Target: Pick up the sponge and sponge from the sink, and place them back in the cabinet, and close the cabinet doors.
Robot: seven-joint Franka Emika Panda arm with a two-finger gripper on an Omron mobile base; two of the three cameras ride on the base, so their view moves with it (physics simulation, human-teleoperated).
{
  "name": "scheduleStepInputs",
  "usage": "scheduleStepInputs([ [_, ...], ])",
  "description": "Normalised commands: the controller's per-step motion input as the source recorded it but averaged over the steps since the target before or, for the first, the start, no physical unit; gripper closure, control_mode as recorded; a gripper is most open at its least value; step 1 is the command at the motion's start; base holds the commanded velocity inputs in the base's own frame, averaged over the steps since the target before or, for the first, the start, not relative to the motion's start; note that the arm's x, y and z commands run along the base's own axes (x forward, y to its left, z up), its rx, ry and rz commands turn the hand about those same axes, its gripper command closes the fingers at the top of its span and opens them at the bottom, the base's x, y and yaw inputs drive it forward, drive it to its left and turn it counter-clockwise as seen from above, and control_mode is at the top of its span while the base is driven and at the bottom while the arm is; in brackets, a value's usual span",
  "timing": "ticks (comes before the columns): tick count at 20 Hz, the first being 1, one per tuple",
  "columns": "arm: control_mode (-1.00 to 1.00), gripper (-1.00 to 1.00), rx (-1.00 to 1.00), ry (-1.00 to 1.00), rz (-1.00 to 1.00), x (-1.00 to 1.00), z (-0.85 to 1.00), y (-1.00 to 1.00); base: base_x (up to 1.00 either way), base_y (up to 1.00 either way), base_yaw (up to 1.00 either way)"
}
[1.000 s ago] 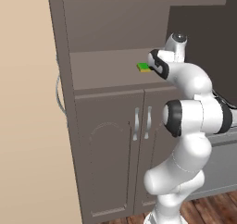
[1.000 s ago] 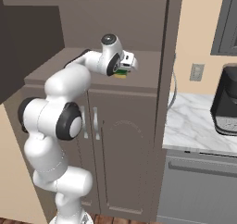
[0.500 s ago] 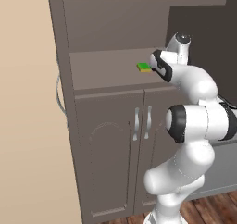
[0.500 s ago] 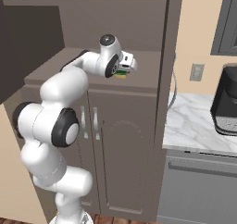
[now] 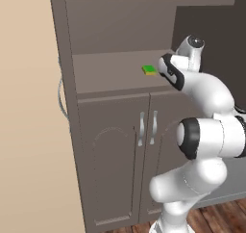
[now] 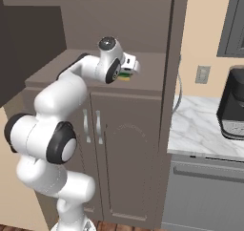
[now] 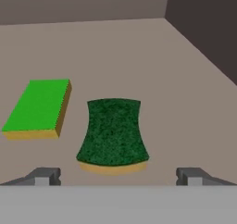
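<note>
Gripper (image 7: 115, 177) stands wide apart, holding nothing; the dark sponge (image 7: 113, 133) lies just ahead between its tips, the bright sponge (image 7: 38, 107) beside it on the cabinet shelf (image 7: 139, 47). Both look placed; backing out and shutting the doors likely comes next.

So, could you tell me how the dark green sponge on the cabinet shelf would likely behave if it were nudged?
The dark green sponge lies flat, so it would probably slide rather than roll or tip. Its pinched sides suggest it is soft and squashes easily. It looks light.
</note>
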Motion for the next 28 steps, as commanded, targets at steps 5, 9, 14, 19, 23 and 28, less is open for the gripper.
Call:
scheduleStepInputs([
  [5, -1.00, -1.00, 0.00, -0.04, 0.00, -0.33, 0.14, 0.00, 0.00, 0.00, 0.00],
  [9, -1.00, -1.00, 0.00, -0.03, 0.00, -0.37, 0.19, 0.00, 0.00, 0.00, 0.00],
  [14, -1.00, -1.00, 0.00, -0.03, 0.00, -0.39, 0.20, 0.00, 0.00, 0.00, 0.00],
  [19, -1.00, -1.00, 0.00, -0.03, 0.01, -0.35, 0.13, -0.01, 0.00, 0.00, 0.00],
  [23, -1.00, -1.00, 0.00, -0.02, 0.01, -0.34, 0.12, -0.01, 0.00, 0.00, 0.00],
  [28, -1.00, -1.00, 0.00, -0.02, 0.01, -0.36, 0.11, 0.00, 0.00, 0.00, 0.00],
])
